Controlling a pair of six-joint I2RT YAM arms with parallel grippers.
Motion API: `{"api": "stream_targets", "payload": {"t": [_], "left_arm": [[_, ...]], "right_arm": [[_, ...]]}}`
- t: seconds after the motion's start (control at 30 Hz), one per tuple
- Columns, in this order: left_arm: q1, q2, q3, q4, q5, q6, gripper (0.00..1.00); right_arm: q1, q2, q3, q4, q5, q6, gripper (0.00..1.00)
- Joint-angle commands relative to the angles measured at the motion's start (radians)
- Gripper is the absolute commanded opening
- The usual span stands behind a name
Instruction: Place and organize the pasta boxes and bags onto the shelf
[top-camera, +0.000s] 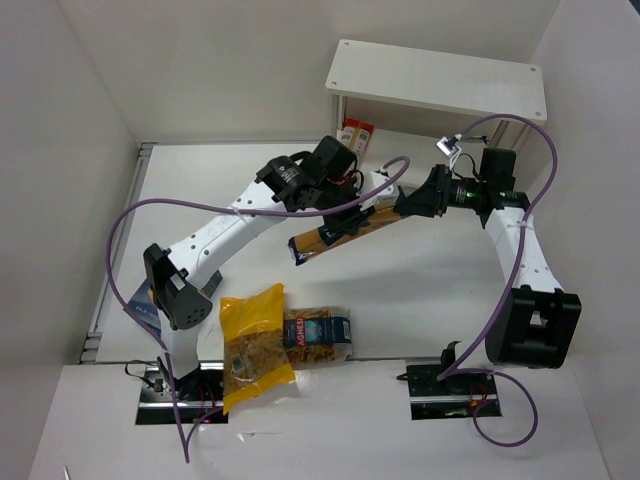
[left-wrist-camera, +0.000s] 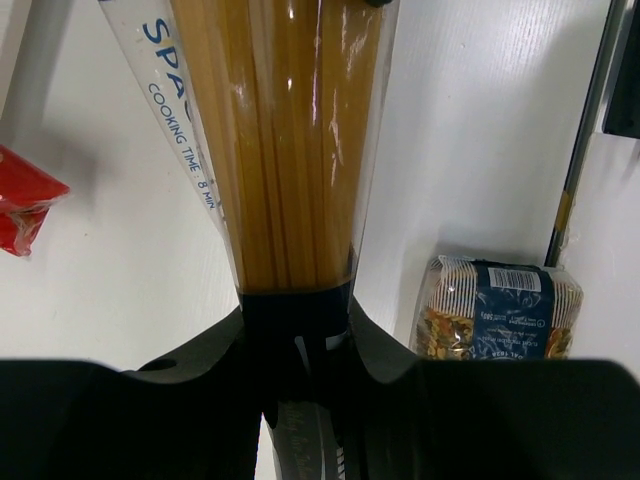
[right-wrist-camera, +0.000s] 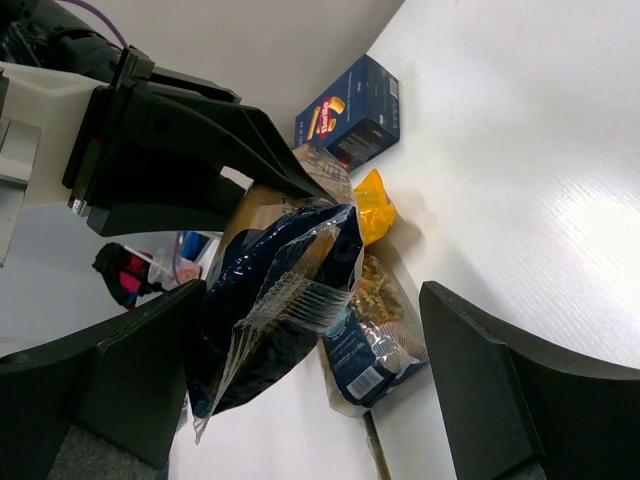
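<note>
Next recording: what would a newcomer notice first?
The spaghetti pack, gripped by the left tool mid-scene, has its dark blue end between the open jaws of the right tool. At the near edge lie a yellow bag and a clear blue-labelled bag, touching; the white shelf stands at the back, right of centre.

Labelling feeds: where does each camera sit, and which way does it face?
Top external: high behind the robot, looking down on table, shelf, left arm, right arm.
Left wrist: along left gripper, up the spaghetti pack it clamps.
Right wrist: on the open right gripper, facing that pack's end between its fingers.
Shared: the pack.
</note>
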Motion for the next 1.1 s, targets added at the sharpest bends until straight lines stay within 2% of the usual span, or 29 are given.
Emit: {"api": "stream_targets", "payload": {"t": [0.0, 0.7, 1.07], "left_arm": [[-0.028, -0.054, 0.074, 0.077, 0.023, 0.008, 0.0], [-0.078, 0.061, 0.222, 0.077, -0.017, 0.008, 0.0], [-0.087, 0.101, 0.275, 0.077, -0.027, 0.008, 0.0]], "right_arm": [[-0.007, -0.007, -0.008, 0.05, 0.006, 0.013, 0.93], [-0.007, -0.007, -0.027, 0.101, -0.041, 0.078, 0.91], [-0.007, -0.007, -0.036, 0.101, -0.041, 0.096, 0.83]]}}
